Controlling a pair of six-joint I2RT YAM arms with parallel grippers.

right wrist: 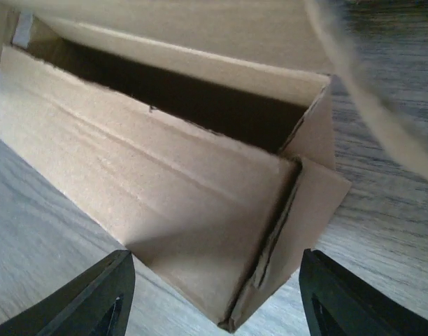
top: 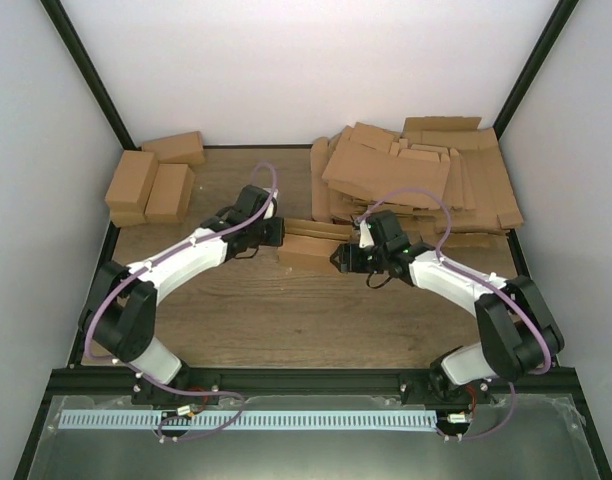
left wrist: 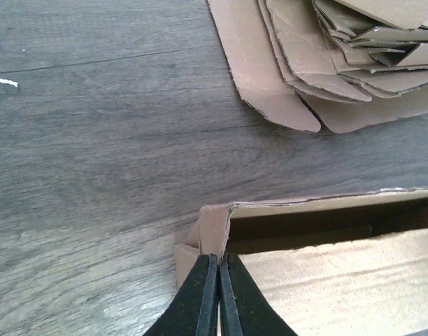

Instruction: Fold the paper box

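Two white arms stretch from the near edge of a wooden table [top: 286, 320] to meet at its middle. The left gripper [left wrist: 219, 269] is closed tight, its two black fingers pressed flat together. Their tips touch the upright end flap at the left end of the paper box [top: 311, 247]. Whether a sliver of card is nipped between them cannot be told.

The right gripper [right wrist: 214, 287] stands wide open and holds nothing. Its two black fingers sit either side of the box's right end, apart from the card, with the bottom corner of that end between them.

The paper box lies on the table between the two grippers, its long side running left to right. It is a brown oblong trough, open on top, with a flap folded outward at the right end. Its hollow is dark with shadow.

Beyond it, in the far right corner, lies a heap of flat cardboard sheets [top: 416, 175], loosely overlapped. In the far left corner a few small brown cartons [top: 151, 182] sit touching one another.
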